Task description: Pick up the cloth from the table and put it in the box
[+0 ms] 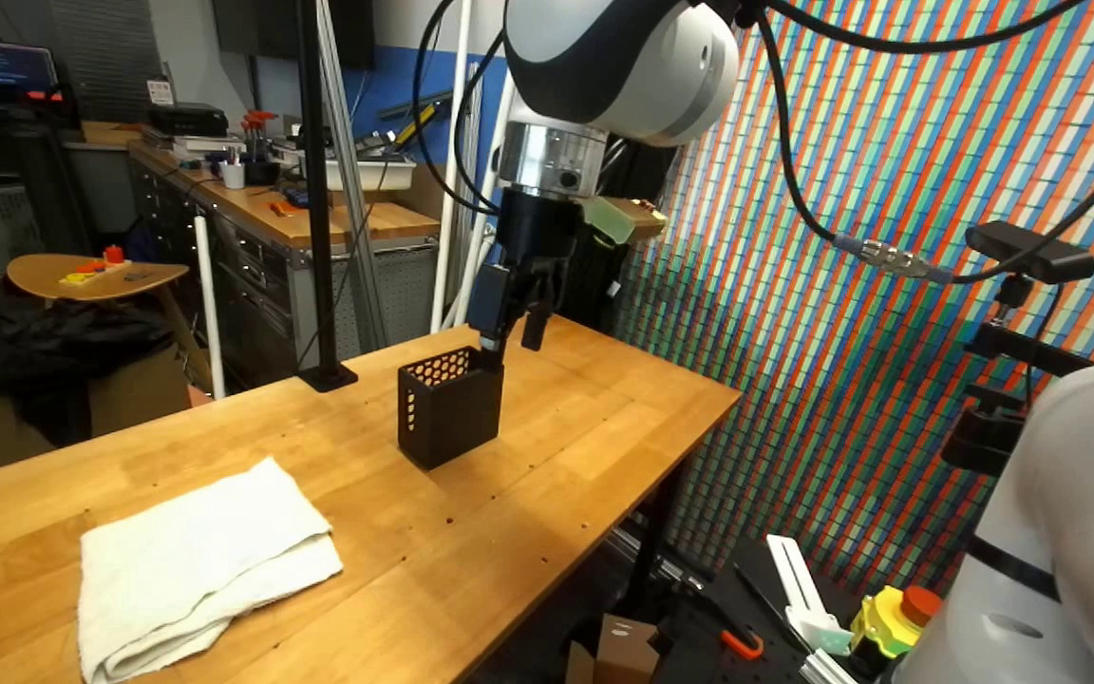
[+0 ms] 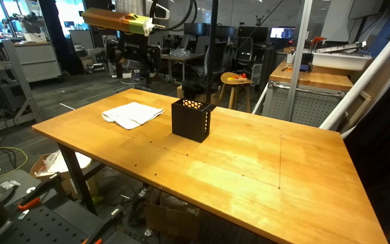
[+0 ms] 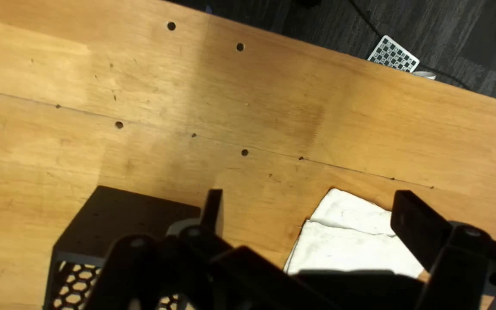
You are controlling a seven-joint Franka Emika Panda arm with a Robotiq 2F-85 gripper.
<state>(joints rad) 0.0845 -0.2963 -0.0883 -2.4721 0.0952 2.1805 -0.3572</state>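
A folded white cloth lies flat on the wooden table; it also shows in an exterior view and in the wrist view, partly hidden by the gripper. A black box with an open top and honeycomb holes stands upright near it; it also shows in an exterior view and at the lower left of the wrist view. My gripper is open with nothing between its fingers. It hangs in the air above the table, in both exterior views, apart from cloth and box.
The wooden table has small holes and open edges. A black post rises from its edge near the box. A workbench and a stool stand beyond. An emergency stop button sits near the robot base.
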